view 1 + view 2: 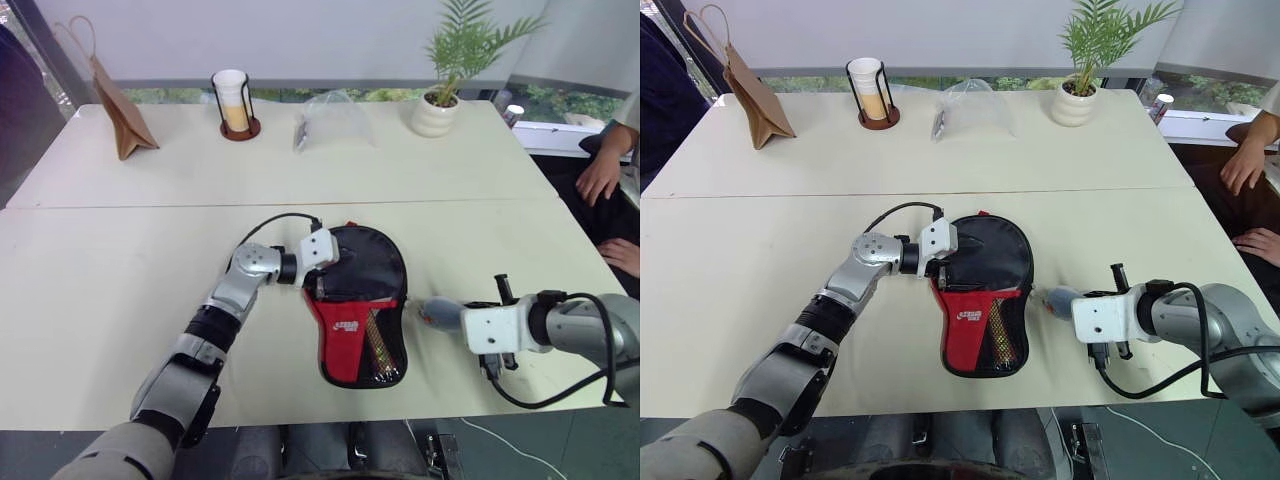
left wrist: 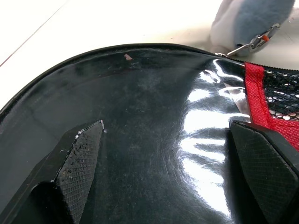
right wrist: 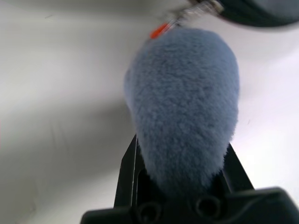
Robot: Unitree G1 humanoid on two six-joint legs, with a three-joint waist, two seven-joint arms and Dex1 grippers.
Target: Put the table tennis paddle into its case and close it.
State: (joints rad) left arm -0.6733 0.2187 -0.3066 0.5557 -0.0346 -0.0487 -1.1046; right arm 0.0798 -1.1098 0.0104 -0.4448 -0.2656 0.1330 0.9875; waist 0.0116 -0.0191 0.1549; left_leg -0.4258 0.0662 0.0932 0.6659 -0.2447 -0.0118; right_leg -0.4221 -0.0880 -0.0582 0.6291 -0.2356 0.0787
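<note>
Right wrist view: claw point(image 3: 182, 163) pinches fuzzy grey pouch point(image 3: 184, 102).

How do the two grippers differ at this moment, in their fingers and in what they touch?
The left gripper stands open, its fingers spread over the case; the right gripper is shut on the grey fluffy pouch. The left one grips nothing; the right one holds the pouch beside the case. Both have black fingers.

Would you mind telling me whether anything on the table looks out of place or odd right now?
Nothing looks spilled or damaged. The one oddity: the right gripper has its jaws shut on the fluffy grey-blue pouch clipped to the case rather than on the case itself. The paper bag, cup and plant stand upright.
</note>
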